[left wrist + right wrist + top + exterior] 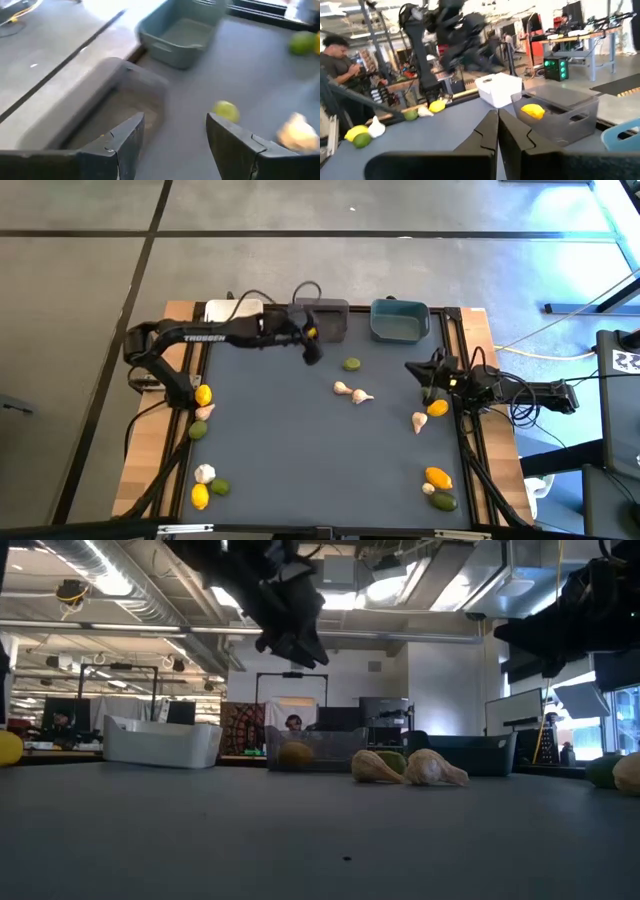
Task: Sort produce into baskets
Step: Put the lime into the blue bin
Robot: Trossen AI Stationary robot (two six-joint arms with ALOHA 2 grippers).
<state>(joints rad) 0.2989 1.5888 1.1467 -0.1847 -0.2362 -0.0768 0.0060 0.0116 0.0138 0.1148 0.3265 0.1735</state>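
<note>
Matt grey tabletop [300, 450]; wooden table frame [178, 310].

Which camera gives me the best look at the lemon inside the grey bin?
The right wrist view: the lemon lies in plain sight inside the grey bin. The low view shows it through the bin's wall; the high view shows only a sliver by the open left gripper; the left wrist view doesn't show it.
</note>
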